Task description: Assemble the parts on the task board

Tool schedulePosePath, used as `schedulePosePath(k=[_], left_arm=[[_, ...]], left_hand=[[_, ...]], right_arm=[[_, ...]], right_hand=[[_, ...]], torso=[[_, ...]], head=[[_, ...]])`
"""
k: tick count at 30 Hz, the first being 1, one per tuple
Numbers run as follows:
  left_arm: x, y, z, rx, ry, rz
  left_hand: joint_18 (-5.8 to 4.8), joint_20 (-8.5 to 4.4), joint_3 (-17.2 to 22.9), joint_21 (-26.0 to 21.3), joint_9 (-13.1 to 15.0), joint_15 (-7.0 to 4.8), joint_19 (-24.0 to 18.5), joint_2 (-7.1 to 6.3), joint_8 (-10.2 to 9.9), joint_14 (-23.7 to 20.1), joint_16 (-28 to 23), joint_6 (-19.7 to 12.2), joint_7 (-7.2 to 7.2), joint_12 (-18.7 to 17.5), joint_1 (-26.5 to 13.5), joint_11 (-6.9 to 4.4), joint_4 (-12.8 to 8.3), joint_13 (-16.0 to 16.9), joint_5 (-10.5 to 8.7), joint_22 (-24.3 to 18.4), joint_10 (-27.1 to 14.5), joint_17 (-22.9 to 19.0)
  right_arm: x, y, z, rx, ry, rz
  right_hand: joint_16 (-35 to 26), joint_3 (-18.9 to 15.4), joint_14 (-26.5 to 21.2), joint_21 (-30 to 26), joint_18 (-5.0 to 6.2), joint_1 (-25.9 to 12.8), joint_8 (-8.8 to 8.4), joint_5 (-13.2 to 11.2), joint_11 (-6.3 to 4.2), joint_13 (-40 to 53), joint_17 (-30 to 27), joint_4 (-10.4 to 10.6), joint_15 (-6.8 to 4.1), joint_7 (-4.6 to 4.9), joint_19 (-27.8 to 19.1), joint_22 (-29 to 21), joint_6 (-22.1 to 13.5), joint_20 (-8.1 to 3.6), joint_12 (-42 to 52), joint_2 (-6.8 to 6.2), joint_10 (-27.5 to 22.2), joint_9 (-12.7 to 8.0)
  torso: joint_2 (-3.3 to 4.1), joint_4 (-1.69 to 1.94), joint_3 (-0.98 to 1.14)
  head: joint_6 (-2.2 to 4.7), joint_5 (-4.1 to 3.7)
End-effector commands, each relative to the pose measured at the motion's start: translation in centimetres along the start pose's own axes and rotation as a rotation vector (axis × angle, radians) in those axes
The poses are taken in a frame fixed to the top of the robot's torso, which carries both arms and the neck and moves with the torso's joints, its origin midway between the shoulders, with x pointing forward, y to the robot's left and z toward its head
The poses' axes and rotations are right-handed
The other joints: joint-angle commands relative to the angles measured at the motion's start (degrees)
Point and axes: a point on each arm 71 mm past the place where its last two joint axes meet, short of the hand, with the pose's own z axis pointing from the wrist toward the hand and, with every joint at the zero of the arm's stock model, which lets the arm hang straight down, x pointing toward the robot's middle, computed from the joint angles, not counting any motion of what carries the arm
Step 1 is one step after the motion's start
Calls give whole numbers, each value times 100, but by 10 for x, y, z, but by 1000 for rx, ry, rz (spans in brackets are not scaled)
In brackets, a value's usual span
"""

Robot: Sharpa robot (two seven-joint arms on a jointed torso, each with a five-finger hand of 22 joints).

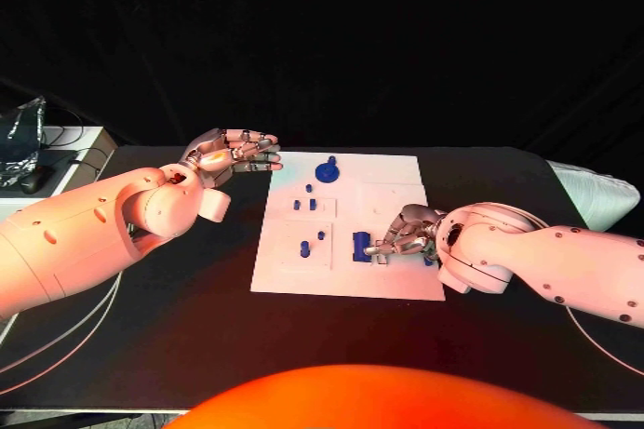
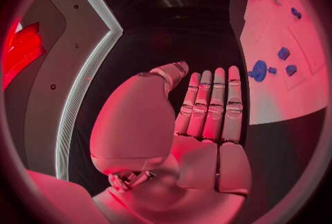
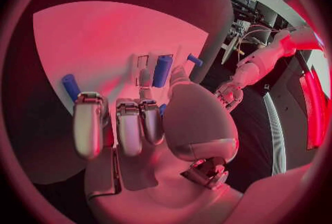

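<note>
While my arms flank the board (image 1: 403, 182), I judge the job only partly done: a round part (image 1: 328, 172) and several small pegs (image 1: 312, 204) stand in it, yet a bigger block (image 1: 362, 246) sits near its front edge, apparently unplaced. My right hand (image 1: 403, 234) is over the board's front right, fingers curled down just beside that block; I cannot tell whether they grip it. My left hand (image 1: 231, 153) hovers off the board's far left corner, fingers straight, holding nothing
</note>
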Motion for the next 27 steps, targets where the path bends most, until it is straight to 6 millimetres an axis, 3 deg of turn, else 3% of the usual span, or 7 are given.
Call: schedulePosePath(k=[1,6,8,10,11,18,27], left_arm=[[2,-1,0,7,16,-10],[2,0,0,7,16,-10],[2,0,1,7,16,-11],[2,0,1,7,16,-12],[3,0,1,7,17,-12],[5,1,1,10,24,-15],[8,3,-1,13,30,-19]], left_hand=[[33,8,-11,-37,-8,38,48,36,-25,-8,-25,-38,8,-21,14,21,31,-6,28,-5,-8,5],[33,10,-10,-42,-9,39,47,41,-27,-10,-33,-39,9,-22,18,23,35,-6,30,-15,-13,7],[33,10,-10,-42,-9,39,47,41,-27,-10,-33,-39,9,-22,18,23,35,-6,30,-15,-13,7],[33,10,-10,-42,-9,39,47,41,-27,-10,-33,-39,9,-22,18,23,35,-6,30,-15,-13,7],[33,10,-10,-42,-9,39,47,41,-27,-10,-33,-39,9,-22,18,23,35,-6,30,-15,-13,7],[34,11,-8,-44,-9,39,48,47,-26,-7,-36,-35,8,-19,23,22,36,-5,31,-21,-11,9],[34,11,-8,-44,-9,39,49,50,-25,-5,-37,-33,6,-18,24,21,37,-5,31,-24,-8,10]], right_arm=[[-4,0,-5,-46,-45,-3],[-11,-8,-15,-51,-62,10],[-16,-13,-19,-47,-70,20],[-21,-21,-22,-34,-80,28],[-24,-25,-23,-23,-84,29],[-39,-61,-28,72,-77,11],[-50,-87,-29,154,-78,-54]], right_hand=[[14,-22,573,35,-93,175,28,45,-54,1397,1445,3,-38,-11,429,1283,33,-23,34,15,503,11],[19,58,577,87,-102,441,42,111,-67,1421,1461,2,-50,-24,440,1296,55,-35,65,8,523,22],[20,94,577,102,-105,528,36,248,-70,1426,1462,5,-54,-27,444,1300,55,-40,71,51,528,18],[19,195,577,115,-108,790,-15,573,-71,1432,1462,-38,-57,-22,446,1304,9,-46,78,115,532,-14],[21,287,578,117,-108,930,-64,420,-59,1433,1467,-29,-50,-8,447,1304,-15,-43,79,155,533,-48],[22,347,579,124,-111,885,-264,327,10,1441,1471,18,5,77,448,1306,-128,-9,89,146,539,-206],[37,342,588,174,-119,679,-321,281,14,1459,1509,30,20,72,456,1318,21,16,113,134,554,-340]], torso=[[-2,-11,0],[-13,-14,-5],[-15,-14,-5],[-12,-11,-6],[-17,-15,-6],[-7,-15,-8],[3,-5,-2]], head=[[1,3],[1,-26],[1,-43],[1,-68],[1,-74],[1,-128],[1,-194]])
